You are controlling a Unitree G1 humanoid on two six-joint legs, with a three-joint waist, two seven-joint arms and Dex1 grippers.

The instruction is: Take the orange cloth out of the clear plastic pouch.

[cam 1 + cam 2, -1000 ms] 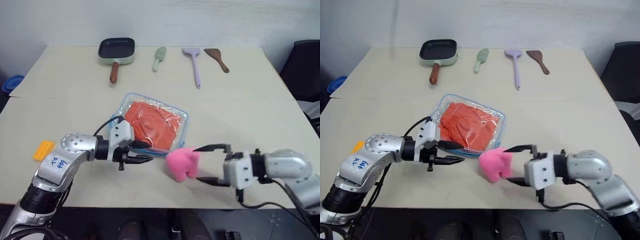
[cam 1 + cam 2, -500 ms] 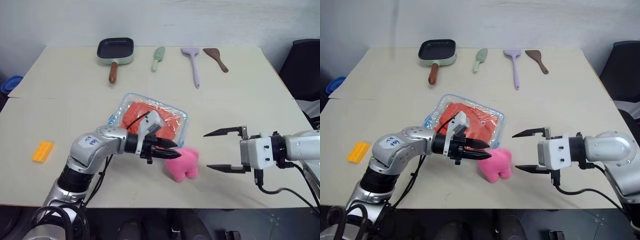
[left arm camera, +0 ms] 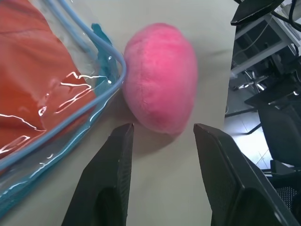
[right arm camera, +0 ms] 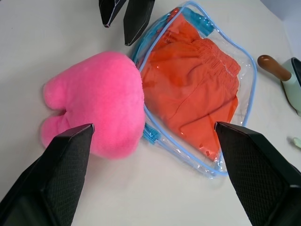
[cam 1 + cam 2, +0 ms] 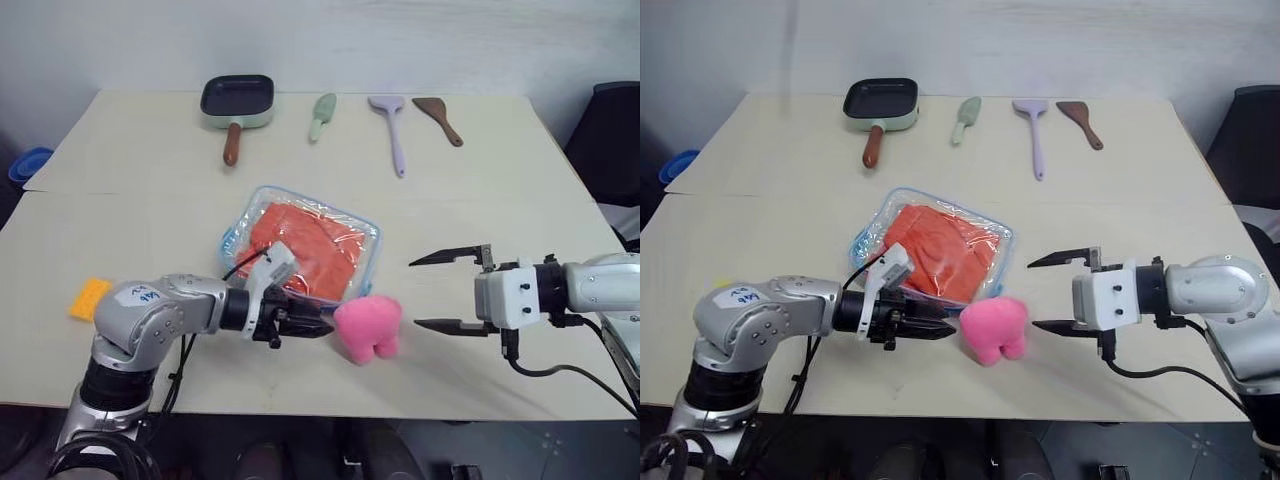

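Two grippers work over the beige table (image 5: 520,200), whose near corners are cut off. The clear plastic pouch (image 5: 366,262) lies flat near the middle, the orange cloth (image 5: 305,245) inside it; glare and wrinkles on the plastic blur the cloth's folds. The right gripper (image 5: 450,290) hovers well right of the pouch, fingers spread wide and empty, pointing at the pink plush toy (image 5: 368,326), which sits against the pouch's near corner. The left gripper (image 5: 318,322) lies low at the pouch's near edge, fingers (image 3: 110,179) parted around nothing, tips just short of the toy; the arm hides part of that edge. A pan (image 5: 236,103) and three utensils line the far side. A small yellow brick (image 5: 88,298) rests at the left.
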